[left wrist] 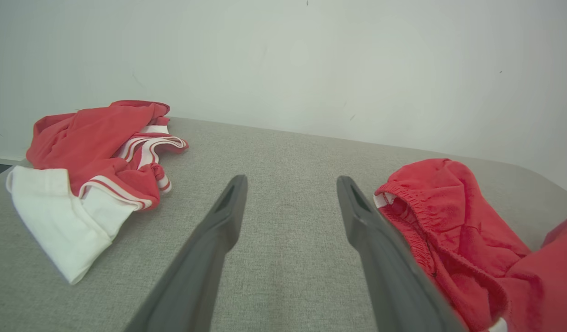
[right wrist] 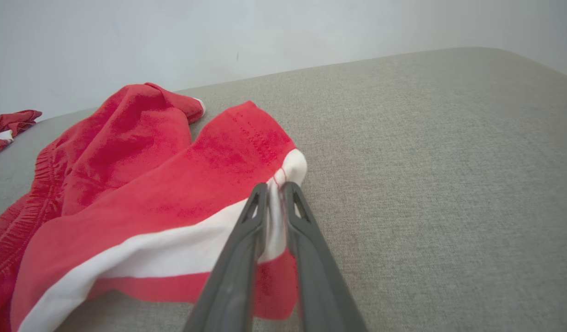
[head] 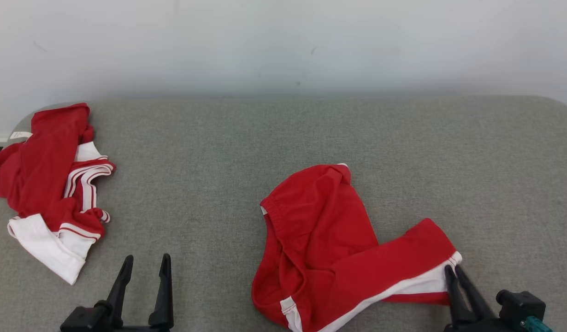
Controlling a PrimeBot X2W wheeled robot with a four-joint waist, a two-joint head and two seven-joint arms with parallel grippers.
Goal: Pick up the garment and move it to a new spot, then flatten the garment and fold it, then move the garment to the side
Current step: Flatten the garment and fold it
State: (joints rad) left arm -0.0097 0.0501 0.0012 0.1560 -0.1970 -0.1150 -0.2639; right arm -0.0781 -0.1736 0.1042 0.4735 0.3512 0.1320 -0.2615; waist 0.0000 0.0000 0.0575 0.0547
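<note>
Right gripper point(right wrist: 274, 186) is pinching the white-striped hem corner of the red garment point(head: 320, 230) on the grey surface point(head: 219, 161). Left gripper point(head: 147, 257) is standing wide open, gripping nothing.

The central garment point(head: 329, 230) runs past the bottom edge.

grey fabric top point(head: 219, 138), white wall point(head: 283, 46) bhd.

Nothing legible anywhere. One small white sewn-in tag point(head: 20, 135) on crumpled red-and-white fabric garment point(head: 44, 184), far left: print too small to tell. Also a white tab point(left wrist: 384, 199) inside elastic waistband of red fabric shorts with white side stripe point(left wrist: 449, 207): likewise unreadable.
</note>
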